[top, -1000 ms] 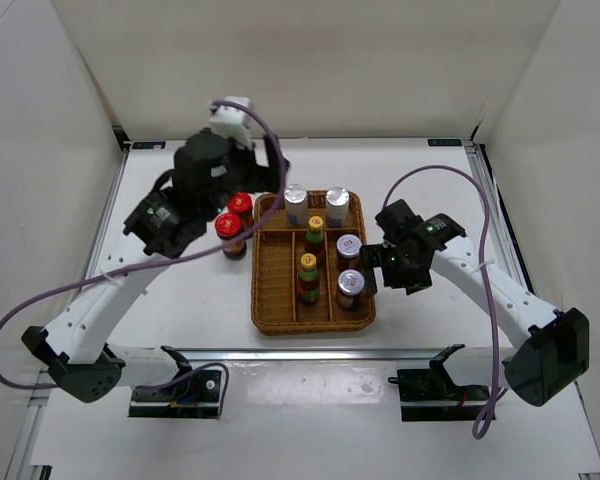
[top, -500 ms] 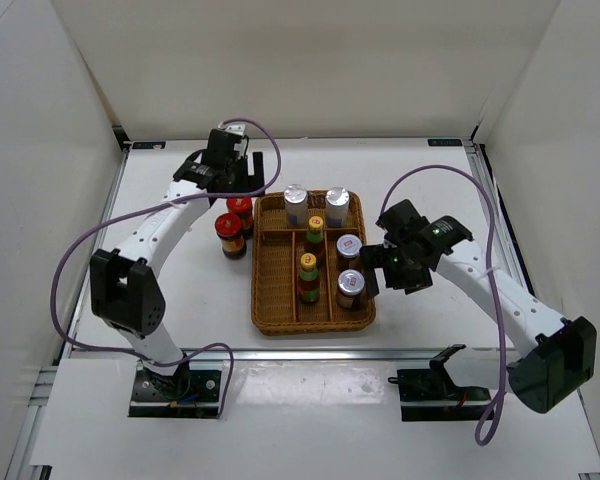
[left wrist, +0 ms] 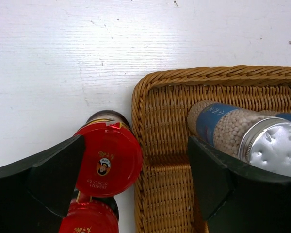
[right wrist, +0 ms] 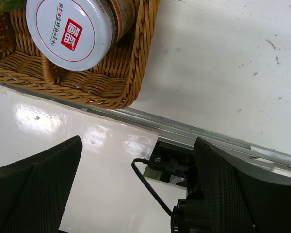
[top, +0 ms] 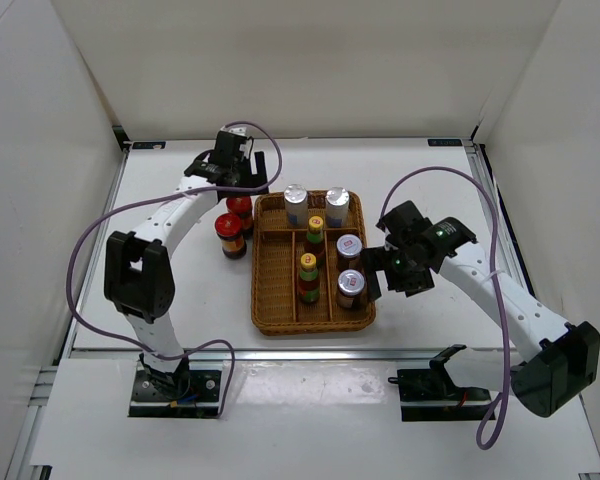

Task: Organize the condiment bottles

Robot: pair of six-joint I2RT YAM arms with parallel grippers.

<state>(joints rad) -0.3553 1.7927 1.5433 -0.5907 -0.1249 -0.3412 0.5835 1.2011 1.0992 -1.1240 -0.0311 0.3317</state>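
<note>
The left gripper (left wrist: 136, 145) is hanging with its jaws spread wide and gripping nothing, over the far left corner of the wicker tray (top: 271, 322). Its fingers are straddling the tray's left wall, one over the table side and one over the basket side.

Under the table-side finger, two jars are standing upright on the white table (top: 170, 290), outside the tray and close beside its left wall. The far red-capped jar (left wrist: 109, 160) is sitting next to the wicker rim. The near red-capped jar (left wrist: 87, 221) is sitting just in front of it, and I cannot tell whether the two are touching.

Inside the tray, six bottles are standing upright.
- Two silver-capped shakers (top: 337, 203) and two white-lidded jars are showing. The shakers are standing side by side in the far compartment, and the jars are standing one behind the other in the right compartment.
- Two yellow-capped bottles (top: 308, 268) are standing in a line in the middle compartment, one far and one near.

That is making eight bottles in all.

The right gripper (right wrist: 138, 141) is hovering just right of the tray's near right corner, apart from it. Its jaws are wide and are holding nothing. Its camera is looking down on the nearest jar's cap and on the tray's right wall.
</note>
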